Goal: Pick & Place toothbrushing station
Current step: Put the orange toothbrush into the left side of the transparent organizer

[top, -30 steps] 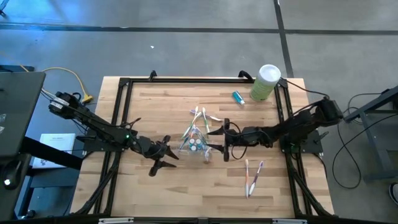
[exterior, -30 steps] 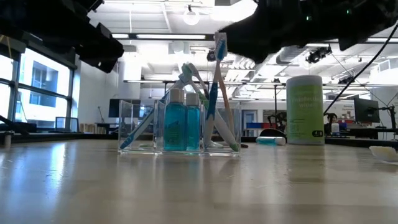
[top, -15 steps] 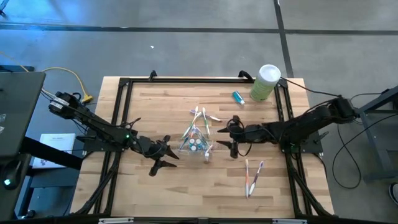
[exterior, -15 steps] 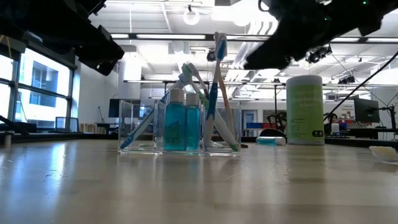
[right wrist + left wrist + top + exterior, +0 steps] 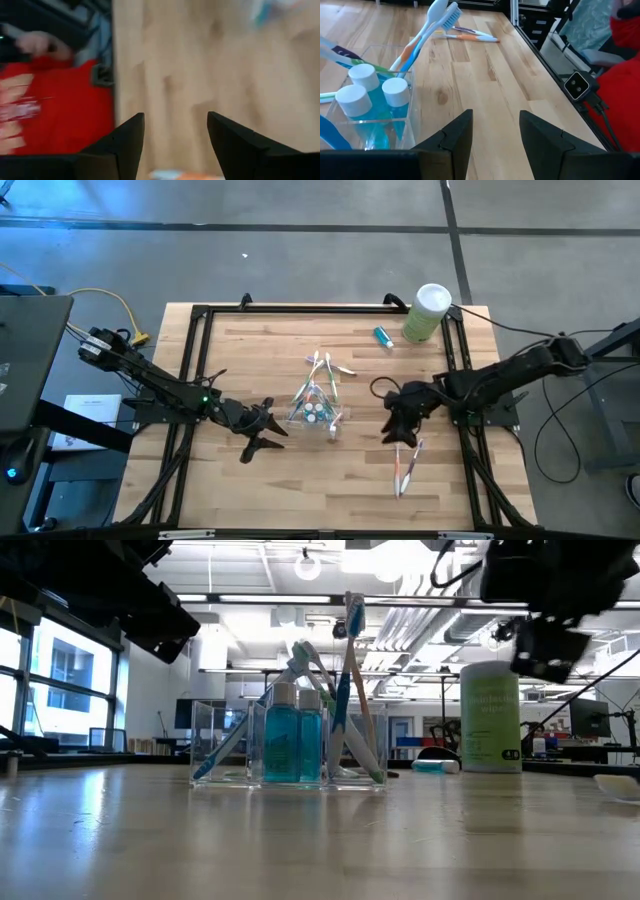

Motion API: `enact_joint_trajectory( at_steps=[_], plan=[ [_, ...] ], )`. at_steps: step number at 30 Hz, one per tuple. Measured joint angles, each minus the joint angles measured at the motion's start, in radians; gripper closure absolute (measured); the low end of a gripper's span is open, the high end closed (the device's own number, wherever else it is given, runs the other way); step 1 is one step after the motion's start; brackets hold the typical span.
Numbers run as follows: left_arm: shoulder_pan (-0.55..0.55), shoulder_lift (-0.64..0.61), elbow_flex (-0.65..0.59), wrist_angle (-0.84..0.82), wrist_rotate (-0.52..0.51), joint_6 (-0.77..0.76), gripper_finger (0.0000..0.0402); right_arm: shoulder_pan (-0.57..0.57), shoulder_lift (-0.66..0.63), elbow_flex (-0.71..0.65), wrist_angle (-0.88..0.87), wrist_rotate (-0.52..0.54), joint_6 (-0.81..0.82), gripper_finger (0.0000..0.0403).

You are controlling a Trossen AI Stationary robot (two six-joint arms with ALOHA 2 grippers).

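Observation:
The clear cup (image 5: 318,410) stands on its base at the table's middle. It holds several toothbrushes, which lean out of it, and blue white-capped tubes (image 5: 295,740); it also shows in the left wrist view (image 5: 367,102). Two loose toothbrushes (image 5: 405,463) lie flat on the table to the right of the cup, nearer the near edge. My right gripper (image 5: 396,432) is open and empty, just on the far side of them, and points toward the near edge. My left gripper (image 5: 266,432) is open and empty, left of the cup.
A tall pale-green canister with a white lid (image 5: 428,312) stands at the far right corner. A small blue tube (image 5: 382,335) lies on the table beside it. A black frame (image 5: 200,310) runs around the table's edges.
My right gripper has drawn away from the cup's right side, toward the table's right and near edges. It has turned from pointing at the cup to pointing toward the near edge, by the two loose toothbrushes. The cup and its contents have stayed still.

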Motion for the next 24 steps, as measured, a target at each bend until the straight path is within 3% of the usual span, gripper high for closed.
enact_joint_trajectory(
  at_steps=[6,15,24],
  plan=[
    [0.0,0.0,0.0,-0.003,0.0,-0.002,0.0246,0.139,0.019,0.0,0.02,-0.022,0.216,0.0195],
    [0.0,0.0,0.0,-0.004,0.0,-0.063,0.0246,0.352,0.02,0.0,-0.084,0.188,0.693,0.0195],
    [-0.008,0.0,0.0,-0.004,0.0,-0.075,0.0246,0.378,0.022,0.0,-0.262,0.508,0.717,0.0195]
  ],
)
